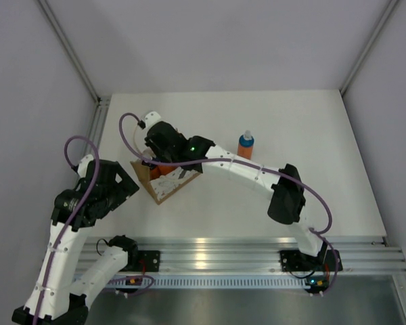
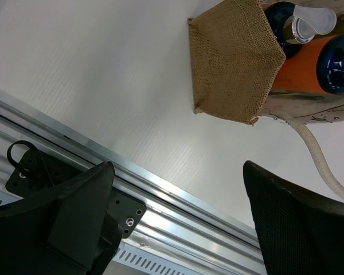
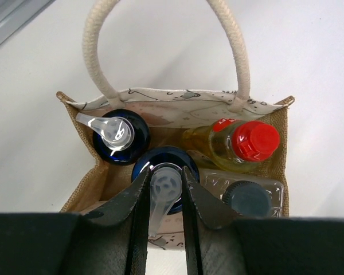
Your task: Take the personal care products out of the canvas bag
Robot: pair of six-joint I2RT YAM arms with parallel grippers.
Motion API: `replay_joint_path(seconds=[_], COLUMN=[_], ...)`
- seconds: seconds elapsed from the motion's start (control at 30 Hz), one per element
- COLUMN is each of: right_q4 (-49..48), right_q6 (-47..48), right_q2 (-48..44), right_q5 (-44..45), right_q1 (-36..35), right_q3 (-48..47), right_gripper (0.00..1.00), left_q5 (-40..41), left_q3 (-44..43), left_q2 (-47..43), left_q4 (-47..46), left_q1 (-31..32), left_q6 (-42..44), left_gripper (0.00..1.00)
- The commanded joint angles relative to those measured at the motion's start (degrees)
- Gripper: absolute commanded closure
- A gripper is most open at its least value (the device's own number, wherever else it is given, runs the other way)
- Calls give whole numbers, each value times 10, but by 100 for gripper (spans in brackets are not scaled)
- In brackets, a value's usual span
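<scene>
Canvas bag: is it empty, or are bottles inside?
Not empty. Right wrist view shows four inside the canvas bag: two blue-capped bottles, a red-capped yellow bottle, a dark-capped bottle. One orange bottle stands outside.

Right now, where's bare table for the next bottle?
Free: far strip behind the orange bottle; table right of it; patch between canvas bag and right arm elbow. Crowded: the bag, right gripper shut on a blue-capped bottle inside, left gripper beside.

The pincer (image 3: 165,172) clamps a blue-capped bottle (image 3: 156,156) inside the bag (image 3: 178,107); a red-capped bottle (image 3: 255,140) stands just right.
</scene>
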State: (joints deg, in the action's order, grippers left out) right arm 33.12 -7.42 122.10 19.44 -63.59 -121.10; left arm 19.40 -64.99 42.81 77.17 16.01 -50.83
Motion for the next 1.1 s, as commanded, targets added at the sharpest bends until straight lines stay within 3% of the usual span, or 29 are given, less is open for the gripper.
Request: replay_joint_path(seconds=[0.0,1.07], right_q4=[-40,-9], right_q6=[10,48], right_q2=[-82,-239], right_q5=[17,63], right_q1=[3,8], right_q3=[-37,-46], right_gripper=[100,100], left_q5=[12,-10], left_q3=[5,34], left_q2=[3,-9], left_q4=[-5,-5], left_q1=[1,1], left_q6=[7,-13], left_gripper=[2,2])
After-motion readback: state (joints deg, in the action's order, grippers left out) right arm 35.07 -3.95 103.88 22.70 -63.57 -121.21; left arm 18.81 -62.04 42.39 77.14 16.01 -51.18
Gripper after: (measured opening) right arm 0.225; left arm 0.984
